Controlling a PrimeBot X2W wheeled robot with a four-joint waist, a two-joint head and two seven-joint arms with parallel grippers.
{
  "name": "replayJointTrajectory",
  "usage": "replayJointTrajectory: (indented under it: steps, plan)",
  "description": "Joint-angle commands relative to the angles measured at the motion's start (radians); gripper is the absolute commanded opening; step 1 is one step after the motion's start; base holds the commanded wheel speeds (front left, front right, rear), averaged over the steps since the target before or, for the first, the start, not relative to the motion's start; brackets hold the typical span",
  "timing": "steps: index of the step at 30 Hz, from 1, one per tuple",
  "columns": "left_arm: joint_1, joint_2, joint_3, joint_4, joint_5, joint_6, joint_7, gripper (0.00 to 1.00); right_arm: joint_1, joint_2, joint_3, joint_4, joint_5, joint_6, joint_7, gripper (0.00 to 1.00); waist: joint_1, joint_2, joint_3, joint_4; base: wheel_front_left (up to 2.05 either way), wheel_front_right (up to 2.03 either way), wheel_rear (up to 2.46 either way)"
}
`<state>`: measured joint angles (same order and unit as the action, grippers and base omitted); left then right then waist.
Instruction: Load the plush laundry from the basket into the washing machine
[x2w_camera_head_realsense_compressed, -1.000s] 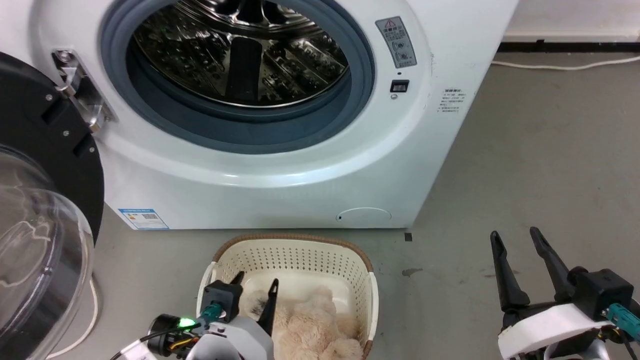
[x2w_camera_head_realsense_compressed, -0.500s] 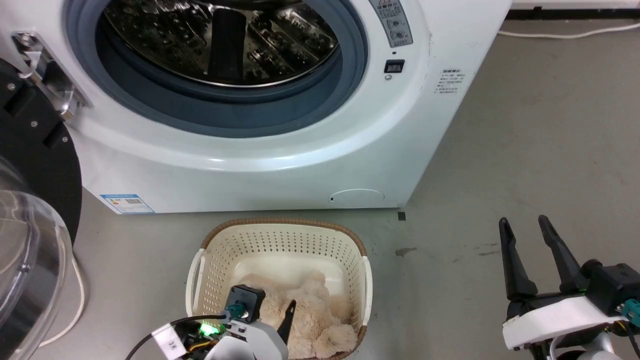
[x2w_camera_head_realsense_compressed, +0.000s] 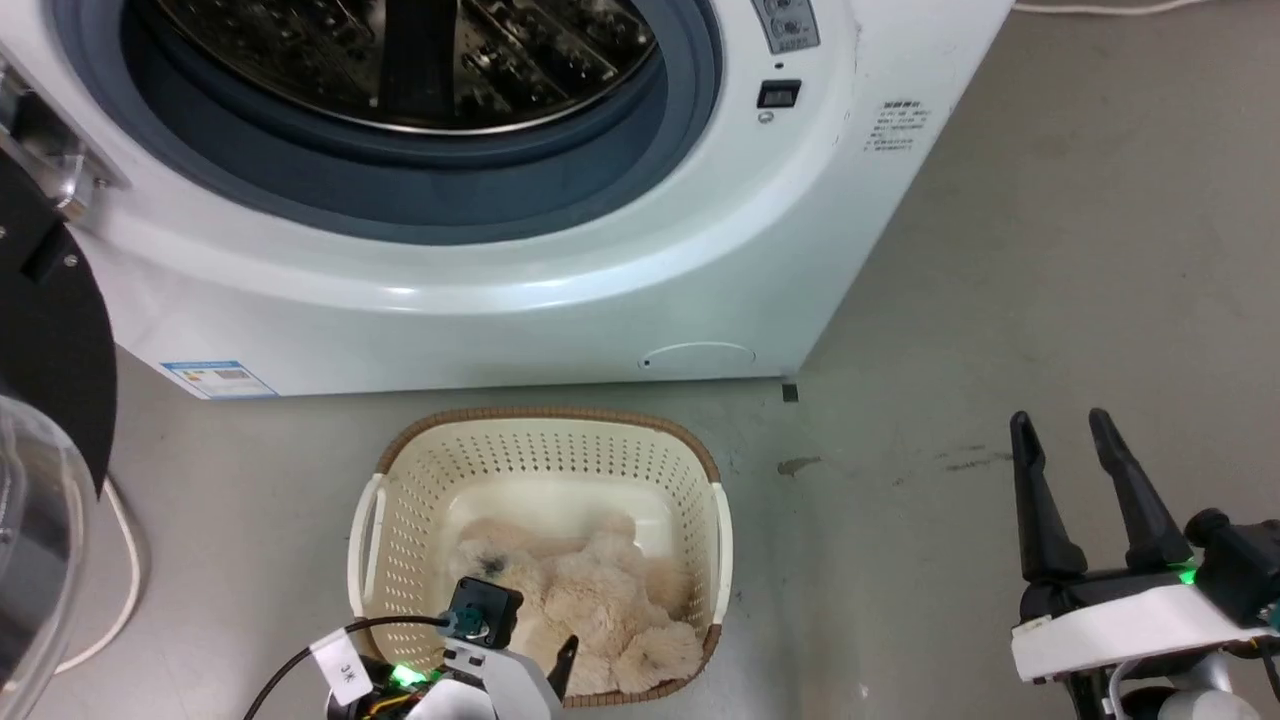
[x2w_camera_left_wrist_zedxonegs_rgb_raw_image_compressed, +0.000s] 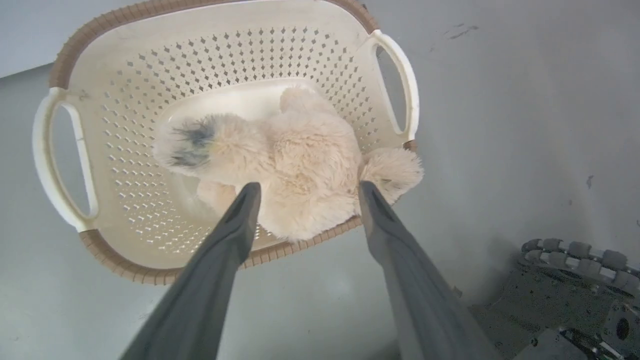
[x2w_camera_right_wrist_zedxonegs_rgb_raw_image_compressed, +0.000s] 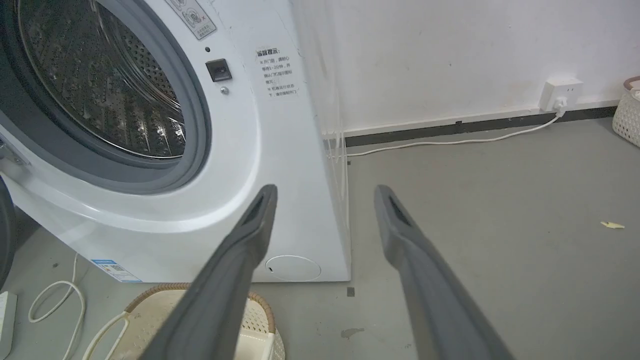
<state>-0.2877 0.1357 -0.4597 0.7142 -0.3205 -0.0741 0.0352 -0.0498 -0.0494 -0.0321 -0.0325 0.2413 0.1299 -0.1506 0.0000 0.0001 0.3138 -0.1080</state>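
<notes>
The plush laundry (x2w_camera_head_realsense_compressed: 585, 590) is a fluffy cream toy with a dark paw patch (x2w_camera_left_wrist_zedxonegs_rgb_raw_image_compressed: 192, 142). It lies in the basket (x2w_camera_head_realsense_compressed: 545, 416), which stands on the floor in front of the washing machine (x2w_camera_head_realsense_compressed: 600, 290). One limb (x2w_camera_left_wrist_zedxonegs_rgb_raw_image_compressed: 392, 167) lies at the basket's near rim. My left gripper (x2w_camera_left_wrist_zedxonegs_rgb_raw_image_compressed: 308, 186) is open and hovers over the toy's near side, with one finger on each flank and nothing held. My right gripper (x2w_camera_head_realsense_compressed: 1060, 420) is open and empty above bare floor, to the right of the basket. The steel drum (x2w_camera_head_realsense_compressed: 420, 50) is open to view.
The washer's black-framed clear door (x2w_camera_head_realsense_compressed: 45, 340) stands swung open at the left. A white cable (x2w_camera_head_realsense_compressed: 115, 570) lies on the floor below it. Along the wall run a cord and a socket (x2w_camera_right_wrist_zedxonegs_rgb_raw_image_compressed: 560, 92), and a second basket (x2w_camera_right_wrist_zedxonegs_rgb_raw_image_compressed: 629, 110) sits far right. My base (x2w_camera_left_wrist_zedxonegs_rgb_raw_image_compressed: 575, 280) is near the basket.
The head camera has tilted down, so the washer has slid up the view. My left gripper has come down over the toy's near side, still open.
</notes>
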Motion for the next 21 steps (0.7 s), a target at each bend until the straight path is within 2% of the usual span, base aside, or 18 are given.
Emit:
replayJointTrajectory:
  steps: [1,21]
  plan:
    - [-0.027,0.008,-0.030,0.024,-0.012,-0.007,0.004,1.00,-0.022,-0.001,0.001,-0.016,0.027,0.001,-0.011,1.00,0.0000,-0.0001,0.015,-0.005,0.00,0.00,0.00]
    - [-0.226,0.048,-0.183,0.247,-0.143,-0.028,0.023,1.00,-0.046,-0.001,0.065,-0.104,0.060,0.001,-0.052,1.00,0.0000,-0.0001,0.210,-0.044,0.00,0.00,0.00]
